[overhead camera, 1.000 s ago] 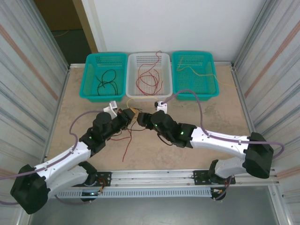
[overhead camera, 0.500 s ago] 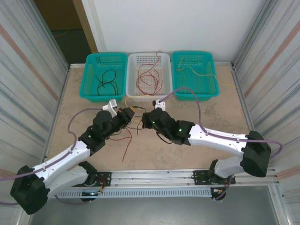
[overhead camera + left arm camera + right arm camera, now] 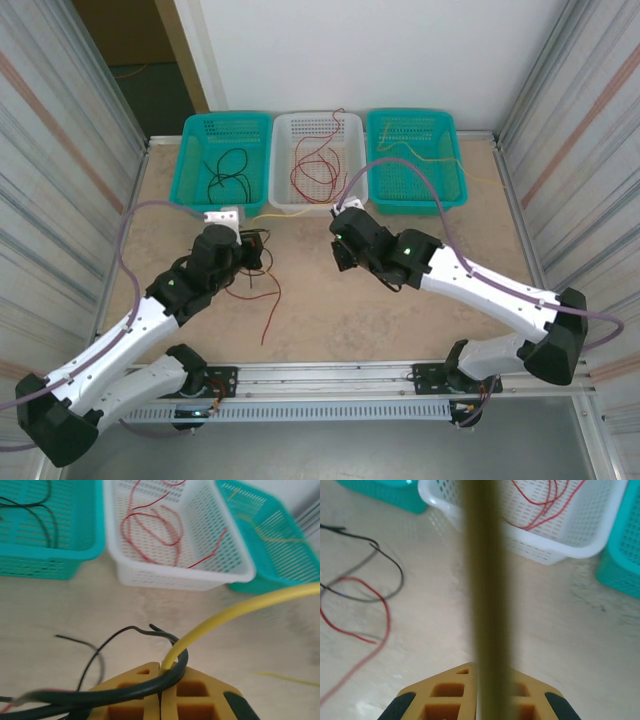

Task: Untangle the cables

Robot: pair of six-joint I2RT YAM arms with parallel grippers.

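Separating the yellow cable [image 3: 240, 607] from the tangle, by the look.
The left fingers [image 3: 167, 702] pinch it, black cable [image 3: 100, 696] draped across them; the right fingers [image 3: 447, 700] are closed on yellow too. Loose red cable [image 3: 272, 300] lies centre-left on the worktop [image 3: 400, 320]. Next: ease the arms apart without snagging.

A beige table [image 3: 400, 320] carries three baskets along its far edge: a left teal basket [image 3: 215, 207], a white basket [image 3: 310, 205] and a right teal basket [image 3: 420, 203]. Nearer, a red cable [image 3: 271, 318] and a black cable [image 3: 401, 577] lie loose.
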